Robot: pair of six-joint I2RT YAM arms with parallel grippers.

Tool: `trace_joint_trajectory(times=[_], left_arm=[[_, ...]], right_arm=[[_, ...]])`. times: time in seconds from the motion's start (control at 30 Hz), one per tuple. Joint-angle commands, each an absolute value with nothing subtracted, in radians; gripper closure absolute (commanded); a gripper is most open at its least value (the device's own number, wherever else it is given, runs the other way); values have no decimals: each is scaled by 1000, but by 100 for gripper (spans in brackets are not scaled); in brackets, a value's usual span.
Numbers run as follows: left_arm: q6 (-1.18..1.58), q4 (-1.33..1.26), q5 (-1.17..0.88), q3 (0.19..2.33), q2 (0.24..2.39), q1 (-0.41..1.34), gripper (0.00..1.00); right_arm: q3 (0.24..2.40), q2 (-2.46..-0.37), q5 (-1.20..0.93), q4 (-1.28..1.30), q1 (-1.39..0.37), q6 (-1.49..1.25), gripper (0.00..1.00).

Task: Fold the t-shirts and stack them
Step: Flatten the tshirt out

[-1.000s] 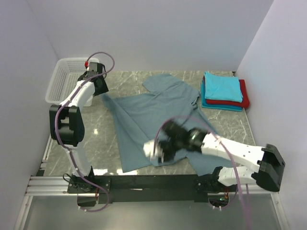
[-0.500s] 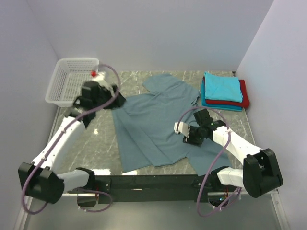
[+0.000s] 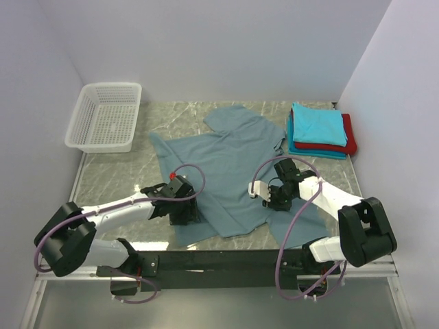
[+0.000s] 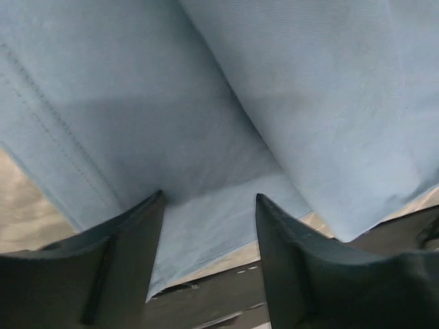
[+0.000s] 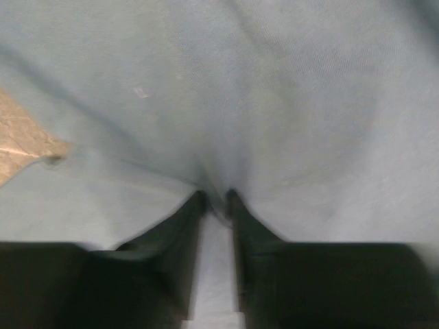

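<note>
The large grey-blue t-shirt (image 3: 226, 161) lies spread and creased on the marble table. My left gripper (image 3: 188, 210) is low over the shirt's near-left hem. In the left wrist view it (image 4: 209, 202) is open, with the hem cloth (image 4: 206, 123) between and beyond its fingers. My right gripper (image 3: 274, 196) is on the shirt's right side. In the right wrist view it (image 5: 215, 199) is shut, pinching a pucker of the shirt cloth (image 5: 274, 103). Folded turquoise (image 3: 317, 123), red (image 3: 350, 141) and teal (image 3: 307, 151) shirts are stacked at the far right.
A white mesh basket (image 3: 106, 116) stands at the far left corner. The black rail (image 3: 219, 260) runs along the table's near edge, just below the shirt's hem. White walls close in the left, back and right sides.
My left arm swung from beside the basket down to the shirt's near-left hem. My right gripper moved from the shirt's near edge to its right side and settled there.
</note>
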State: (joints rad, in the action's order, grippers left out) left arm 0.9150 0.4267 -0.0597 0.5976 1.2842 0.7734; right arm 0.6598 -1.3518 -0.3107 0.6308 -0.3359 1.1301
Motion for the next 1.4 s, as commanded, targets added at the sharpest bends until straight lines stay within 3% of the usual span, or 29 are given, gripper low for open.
trace_joint_trajectory(times=[0.0, 0.13, 0.37, 0.53, 0.77, 0.83, 0.9, 1.03, 1.17, 1.37], left_arm=[[1069, 440, -5, 565, 1341, 802, 42], [1196, 578, 24, 519, 1332, 804, 46], [1422, 922, 136, 512, 842, 756, 47], [1439, 1133, 189, 642, 692, 721, 48], [1174, 941, 163, 804, 678, 721, 40], [1097, 849, 132, 822, 693, 721, 32], [950, 718, 127, 839, 741, 718, 26], [729, 600, 167, 957, 903, 655, 19], [530, 457, 8, 1029, 1118, 476, 22], [378, 452, -15, 1127, 1307, 288, 30]], right_arm=[[652, -1381, -314, 630, -353, 1167, 77], [646, -1332, -336, 682, -409, 1163, 94], [598, -1195, -386, 759, -664, 1105, 98], [611, -1140, -477, 817, -869, 1022, 100], [647, -1083, -485, 830, -1107, 894, 98], [670, -1046, -441, 821, -1108, 836, 80], [706, -991, -401, 819, -1060, 828, 64], [776, -931, -489, 778, -700, 887, 48], [894, -1057, -535, 663, -366, 821, 47], [1249, -1512, -653, 609, -181, 528, 53]])
